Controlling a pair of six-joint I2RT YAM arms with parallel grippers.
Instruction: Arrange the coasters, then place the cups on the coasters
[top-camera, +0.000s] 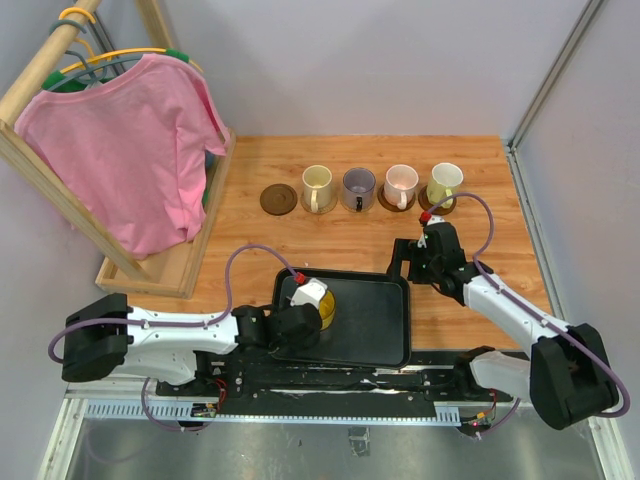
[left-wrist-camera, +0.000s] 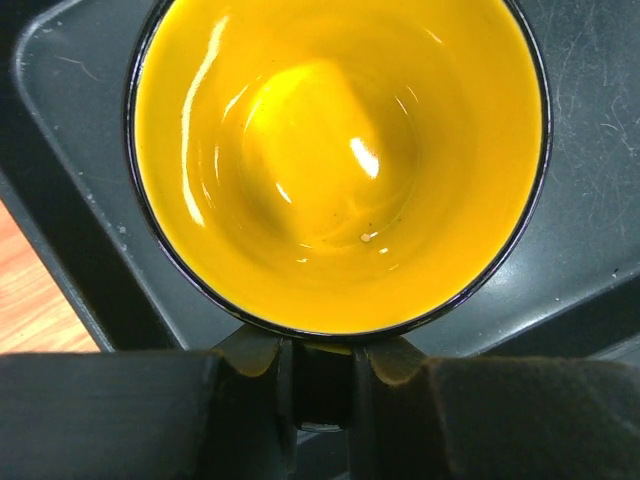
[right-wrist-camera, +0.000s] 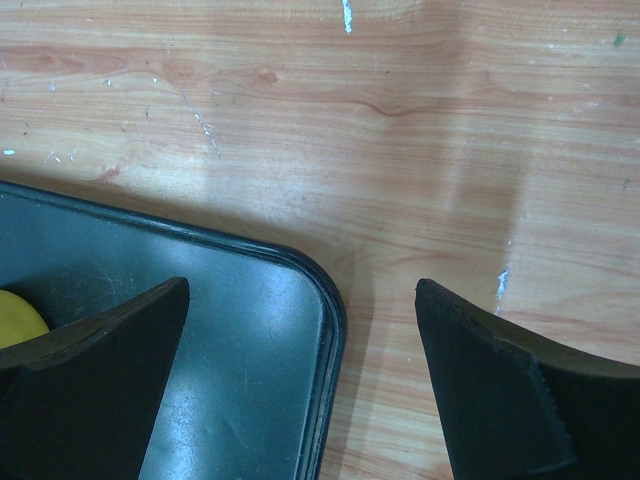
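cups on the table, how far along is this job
Done: cream cup, grey cup, pink cup and green cup lined up at the back. In hand: left gripper pinches the yellow cup in the tray. Left: move it to the bare coaster.

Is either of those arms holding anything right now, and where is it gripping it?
The left pincer grips the yellow cup by its handle, the cup sitting in the black tray. The right pincer is open, holding nothing.

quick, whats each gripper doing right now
left gripper: closed on the yellow cup, by its handle
right gripper: open, holding nothing, above a corner of the black tray
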